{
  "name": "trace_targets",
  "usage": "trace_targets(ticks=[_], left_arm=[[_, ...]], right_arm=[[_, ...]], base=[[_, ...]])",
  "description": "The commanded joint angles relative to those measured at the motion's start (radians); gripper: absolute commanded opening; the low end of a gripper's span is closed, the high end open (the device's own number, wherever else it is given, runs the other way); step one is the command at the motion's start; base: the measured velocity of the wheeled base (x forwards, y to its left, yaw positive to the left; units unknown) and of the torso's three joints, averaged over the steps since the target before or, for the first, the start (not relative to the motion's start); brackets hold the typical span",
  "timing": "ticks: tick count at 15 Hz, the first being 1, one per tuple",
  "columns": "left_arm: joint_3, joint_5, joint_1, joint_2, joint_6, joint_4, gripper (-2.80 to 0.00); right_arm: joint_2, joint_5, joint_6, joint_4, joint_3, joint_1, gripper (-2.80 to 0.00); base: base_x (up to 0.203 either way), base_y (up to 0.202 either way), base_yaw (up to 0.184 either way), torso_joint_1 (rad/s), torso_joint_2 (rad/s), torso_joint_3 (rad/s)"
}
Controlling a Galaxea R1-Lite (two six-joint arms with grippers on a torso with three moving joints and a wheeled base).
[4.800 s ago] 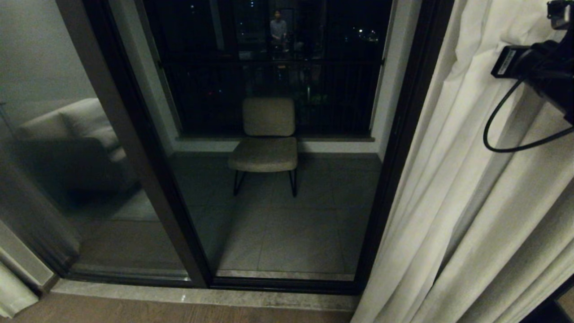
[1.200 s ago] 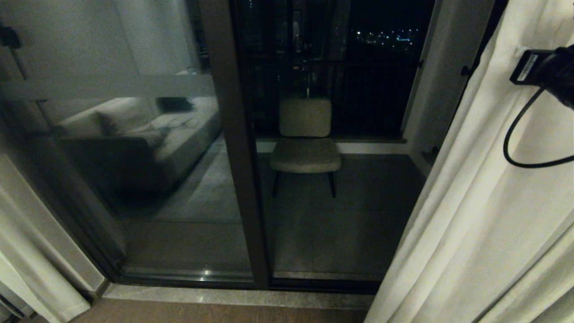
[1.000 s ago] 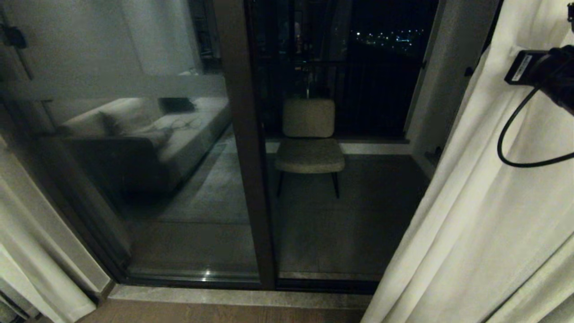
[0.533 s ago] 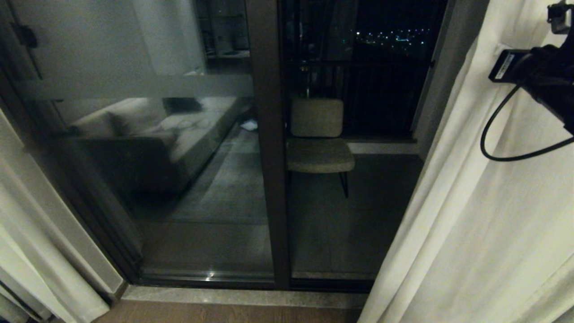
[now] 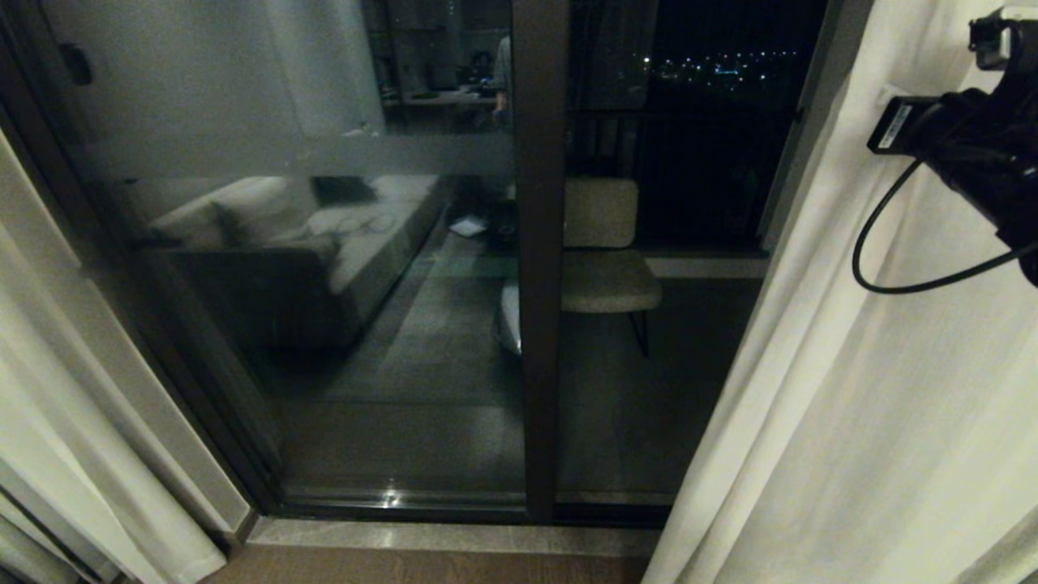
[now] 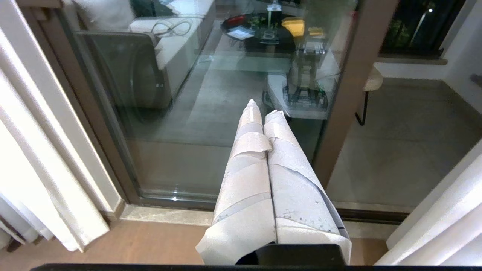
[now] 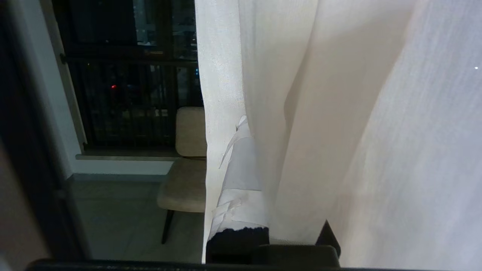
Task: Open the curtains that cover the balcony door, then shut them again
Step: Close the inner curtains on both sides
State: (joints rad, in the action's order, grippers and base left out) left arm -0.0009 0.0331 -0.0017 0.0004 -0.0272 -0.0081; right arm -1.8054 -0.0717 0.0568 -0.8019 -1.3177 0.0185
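Note:
The balcony door (image 5: pixel 539 324) has a dark frame and reflective glass with a frosted band. One cream curtain (image 5: pixel 851 422) hangs at the right, its edge just inside the door's right frame. The other curtain (image 5: pixel 49 454) is bunched at the far left. My right arm (image 5: pixel 973 154) reaches in high on the right. In the right wrist view my right gripper (image 7: pixel 256 131) is shut on the right curtain's (image 7: pixel 339 113) edge; one taped finger (image 7: pixel 241 169) shows and fabric hides the other. My left gripper (image 6: pixel 262 109) is shut and empty, pointing at the glass, low in front of the door.
A beige chair (image 5: pixel 604 259) stands on the balcony behind the glass. A pale stone threshold (image 5: pixel 454 537) runs along the door's foot, with wooden floor in front. The glass reflects a sofa (image 5: pixel 268 268).
The whole view has slid sideways, so the camera has moved left. The door's middle post now sits further right. The held curtain edge has come closer to the chair.

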Motion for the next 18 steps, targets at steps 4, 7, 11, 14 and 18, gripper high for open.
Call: trace_targets(ticks=[4,7,11,14,18], left_arm=[[0.001,0.001,0.000,0.000,0.000,0.000,-2.80],[0.001,0.001,0.000,0.000,0.000,-0.001,-2.80],[-0.001,0.001,0.000,0.000,0.000,0.000,-2.80],[-0.001,0.001,0.000,0.000,0.000,0.000,-2.80],[0.001,0.001,0.000,0.000,0.000,-0.001,-2.80]], right_arm=[[-0.001,-0.002,0.001,-0.003,0.004,-0.008,-2.80],[0.003,-0.020,0.001,-0.003,0.006,-0.007,-2.80],[0.005,-0.031,0.000,-0.010,0.008,-0.009,-2.80],[0.005,-0.033,0.000,-0.010,0.009,-0.009,-2.80],[0.005,-0.033,0.000,-0.010,0.009,-0.009,-2.80]], base=[[0.000,0.188,0.000,0.004,0.00,0.000],[0.000,0.185,-0.002,0.003,0.00,0.001],[0.000,0.187,0.002,0.001,0.00,0.000],[0.000,0.185,-0.001,0.000,0.00,0.001],[0.000,0.185,0.000,0.004,0.00,0.002]])
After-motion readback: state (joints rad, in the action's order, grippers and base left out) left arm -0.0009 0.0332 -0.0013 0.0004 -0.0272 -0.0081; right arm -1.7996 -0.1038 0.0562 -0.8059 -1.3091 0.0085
